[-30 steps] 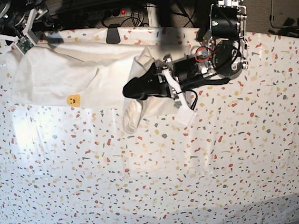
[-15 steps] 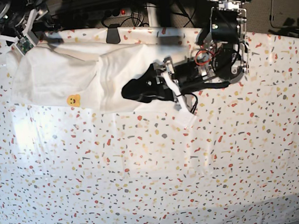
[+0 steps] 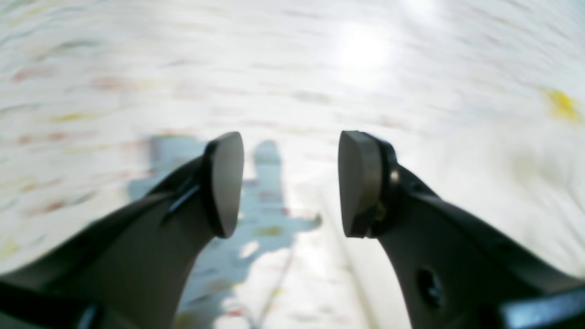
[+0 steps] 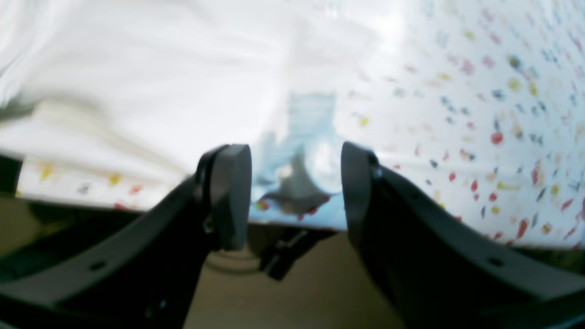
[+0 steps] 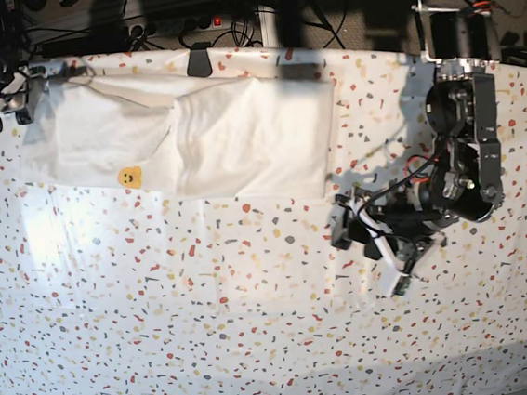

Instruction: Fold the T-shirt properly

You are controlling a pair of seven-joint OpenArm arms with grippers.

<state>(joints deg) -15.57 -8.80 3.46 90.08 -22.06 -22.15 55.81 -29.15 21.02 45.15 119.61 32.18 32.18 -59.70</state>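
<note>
1 T-shirt [image 5: 192, 134], 2 arms

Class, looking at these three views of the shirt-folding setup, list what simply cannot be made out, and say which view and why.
- T-shirt print: base view, hidden; only plain white cloth and a small yellow smiley show.
- Surface under the left tool: left wrist view, motion-blurred.
- Right tool: base view, lost at the dark top-left edge.
- Shirt folds: right wrist view, blurred and overexposed.

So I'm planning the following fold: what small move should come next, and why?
Probably move the left gripper further away from the T-shirt. Both grippers are open and empty, and the shirt lies flat as a long band, apparently needing another crosswise fold.
</note>
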